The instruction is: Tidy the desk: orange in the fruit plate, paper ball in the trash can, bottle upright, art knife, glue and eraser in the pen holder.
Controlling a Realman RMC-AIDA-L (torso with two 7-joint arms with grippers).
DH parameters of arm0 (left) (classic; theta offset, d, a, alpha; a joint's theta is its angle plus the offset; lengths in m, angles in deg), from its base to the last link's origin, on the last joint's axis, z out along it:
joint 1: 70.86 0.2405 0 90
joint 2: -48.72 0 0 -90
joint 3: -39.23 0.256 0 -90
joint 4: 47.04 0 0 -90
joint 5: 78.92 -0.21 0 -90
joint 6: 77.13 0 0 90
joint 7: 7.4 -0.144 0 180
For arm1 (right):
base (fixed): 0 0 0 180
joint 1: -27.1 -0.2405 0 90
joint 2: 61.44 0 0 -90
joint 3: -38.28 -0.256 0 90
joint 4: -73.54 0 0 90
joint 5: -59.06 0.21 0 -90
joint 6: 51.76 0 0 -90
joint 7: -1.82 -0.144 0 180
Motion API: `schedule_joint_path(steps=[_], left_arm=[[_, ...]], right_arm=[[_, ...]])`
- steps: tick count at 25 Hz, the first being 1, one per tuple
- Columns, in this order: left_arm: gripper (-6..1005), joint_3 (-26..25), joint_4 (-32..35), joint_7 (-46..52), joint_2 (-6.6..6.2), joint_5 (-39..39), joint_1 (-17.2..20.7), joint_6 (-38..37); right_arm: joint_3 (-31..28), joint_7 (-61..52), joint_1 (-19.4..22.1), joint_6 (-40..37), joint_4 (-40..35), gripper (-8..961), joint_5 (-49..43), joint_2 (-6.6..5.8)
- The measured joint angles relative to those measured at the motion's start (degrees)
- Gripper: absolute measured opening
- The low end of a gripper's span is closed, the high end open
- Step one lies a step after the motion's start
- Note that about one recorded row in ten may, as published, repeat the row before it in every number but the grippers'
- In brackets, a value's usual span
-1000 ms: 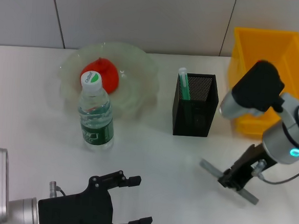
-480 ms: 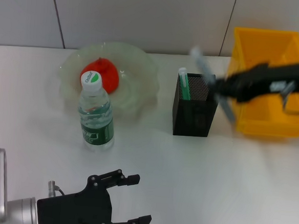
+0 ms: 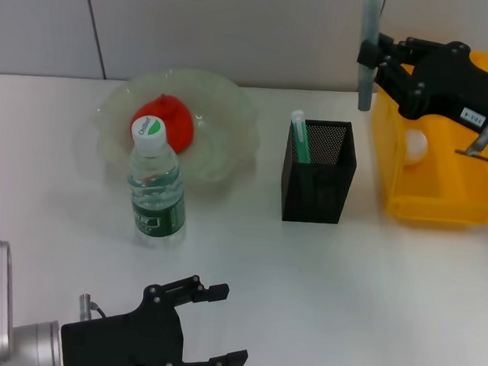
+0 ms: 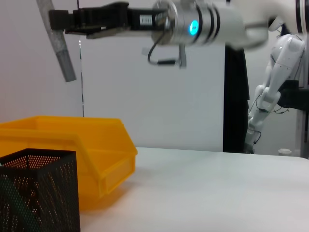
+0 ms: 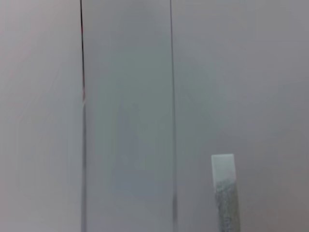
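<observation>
A white table (image 3: pixel 321 280) stands against a pale panelled wall, and the black mesh pen holder (image 3: pixel 318 171) near its middle serves as the landmark here. A green-and-white glue stick (image 3: pixel 300 137) stands upright inside the pen holder, at its left side.

Above and just to the right of the pen holder, the right claw (image 3: pixel 378 58) is clamped on the grey art knife (image 3: pixel 369 49), which hangs nearly upright in the air with its lower end over the holder's far right corner, clear of the rim. The left wrist view shows the same knife (image 4: pixel 59 41) pinched at its upper part and slightly tilted, high above the mesh holder (image 4: pixel 36 191). In the right wrist view only one end of the knife (image 5: pixel 225 191) shows against the wall.

To the right of the pen holder, close beside it, sits the yellow trash can (image 3: pixel 436 192), with a white paper ball (image 3: pixel 414 145) inside. To the left of the pen holder is the translucent fruit plate (image 3: pixel 223 119) holding the orange (image 3: pixel 166 119). The water bottle (image 3: pixel 155 185) stands upright at the plate's near edge, to the holder's left.

The left claw (image 3: pixel 209 327) rests low at the near edge of the table, well in front of and left of the pen holder, its fingers spread wide and holding nothing.
</observation>
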Motion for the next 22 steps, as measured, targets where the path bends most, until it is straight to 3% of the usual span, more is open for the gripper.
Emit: schedule_joint_path(steps=[5,9,15,22], left_arm=[[802,-0.1,0.0,0.1,0.0,0.0,-0.1,0.0],[802,-0.2,0.0,0.4,0.0,0.0,-0.1,0.0],[801,-0.2,0.0,0.6,0.03,0.0,0.1,-0.4],[801,-0.2,-0.2,1.1,0.08,0.1,0.4,-0.6]], right_arm=[[0.0,23.3,-1.6,-3.0,-15.0,146,11.4,0.1],[0.5,35.6,-2.6,-6.6,-24.6,147,17.5,0.31],[4.2,47.4,-3.6,-8.9,-34.1,150,25.7,0.42],[6.3,51.4,-5.7,-8.4,-38.8,153,29.1,0.44]])
